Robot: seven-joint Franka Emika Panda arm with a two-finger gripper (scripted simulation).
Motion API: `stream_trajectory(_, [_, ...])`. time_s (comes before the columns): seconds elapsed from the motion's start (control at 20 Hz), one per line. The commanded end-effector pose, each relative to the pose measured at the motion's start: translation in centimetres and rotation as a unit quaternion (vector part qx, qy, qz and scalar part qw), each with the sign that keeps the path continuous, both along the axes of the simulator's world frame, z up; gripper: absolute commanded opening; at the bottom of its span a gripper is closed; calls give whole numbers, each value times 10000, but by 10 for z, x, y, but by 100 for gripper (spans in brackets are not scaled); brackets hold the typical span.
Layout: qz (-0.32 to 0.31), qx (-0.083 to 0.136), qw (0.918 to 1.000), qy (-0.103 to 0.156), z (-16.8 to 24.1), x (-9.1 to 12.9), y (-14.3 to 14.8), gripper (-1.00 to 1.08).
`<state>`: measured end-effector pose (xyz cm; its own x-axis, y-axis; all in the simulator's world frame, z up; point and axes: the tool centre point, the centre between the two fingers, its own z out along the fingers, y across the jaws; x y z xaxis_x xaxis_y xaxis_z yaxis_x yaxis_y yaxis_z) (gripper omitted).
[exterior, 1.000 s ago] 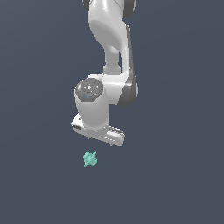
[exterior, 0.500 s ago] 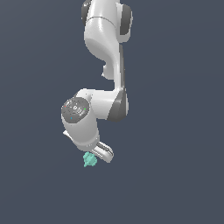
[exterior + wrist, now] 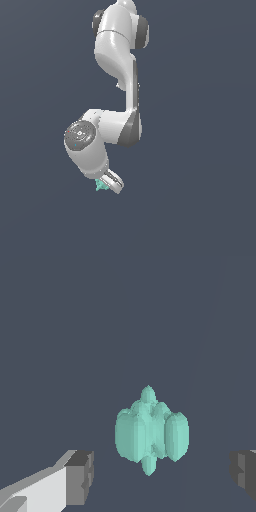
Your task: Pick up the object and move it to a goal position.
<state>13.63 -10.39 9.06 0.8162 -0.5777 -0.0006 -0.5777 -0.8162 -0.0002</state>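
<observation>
so the gripper (image 3: 111,186) is still above the object (image 3: 151,430), fingers (image 3: 80,477) spread wide with the teal lump below, lined up between them, not touching. nothing grabbed yet, so lowering the rest of the way, closing, lifting and carrying to the goal are all left.

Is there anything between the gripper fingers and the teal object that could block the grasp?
Nothing visible does. In the wrist view the teal object appears between the two open fingers, with only bare floor in the gaps on both sides.
</observation>
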Motion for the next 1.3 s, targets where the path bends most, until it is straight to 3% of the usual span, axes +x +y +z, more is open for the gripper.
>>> stream_trajectory(0.0, [-39,-2,10000,-2,-1,1,-1,100])
stream_trajectory(0.3, [-27,-2,10000,1,-8,1,-1,100])
stream_trajectory(0.75, [-42,-2,10000,-1,-52,0,-1,100])
stream_trajectory(1.05, [-42,-2,10000,-1,-51,1,-1,100])
stream_trajectory(1.1, [-42,-2,10000,-1,-51,1,-1,-100])
stream_trajectory(1.25, [-42,-2,10000,-1,-51,1,-1,-100])
